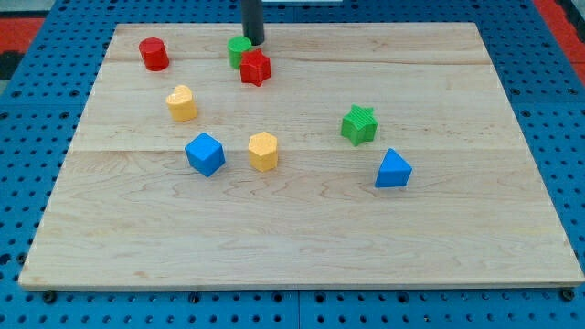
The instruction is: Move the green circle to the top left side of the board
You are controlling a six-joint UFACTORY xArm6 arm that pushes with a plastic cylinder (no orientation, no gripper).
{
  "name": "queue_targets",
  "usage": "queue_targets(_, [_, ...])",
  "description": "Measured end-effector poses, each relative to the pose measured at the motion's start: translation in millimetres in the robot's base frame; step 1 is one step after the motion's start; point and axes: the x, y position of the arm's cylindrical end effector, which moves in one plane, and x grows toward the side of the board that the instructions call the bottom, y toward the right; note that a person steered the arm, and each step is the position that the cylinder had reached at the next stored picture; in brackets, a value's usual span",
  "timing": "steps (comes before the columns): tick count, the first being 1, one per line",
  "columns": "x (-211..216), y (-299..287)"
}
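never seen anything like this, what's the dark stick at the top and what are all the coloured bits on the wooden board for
The dark stick is the end of a robot arm. It has no hand, so nothing is held: my tip only slides along the wooden board and pushes blocks. There is one picture, from a camera looking down across the board.

My tip sits at the view's top, right beside the green circle, with the red star just below. Also there: a red cylinder, a yellow heart, a yellow hexagon, a blue cube, a green star and a blue triangle.
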Motion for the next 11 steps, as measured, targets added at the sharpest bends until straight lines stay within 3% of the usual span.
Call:
queue_targets(6, [-1.8,39.2])
queue_targets(7, [18.8,54.0])
queue_targets(8, [37.3,14.0])
queue_targets(10, [35.6,-88.8])
queue_targets(11, [21.8,-79.2])
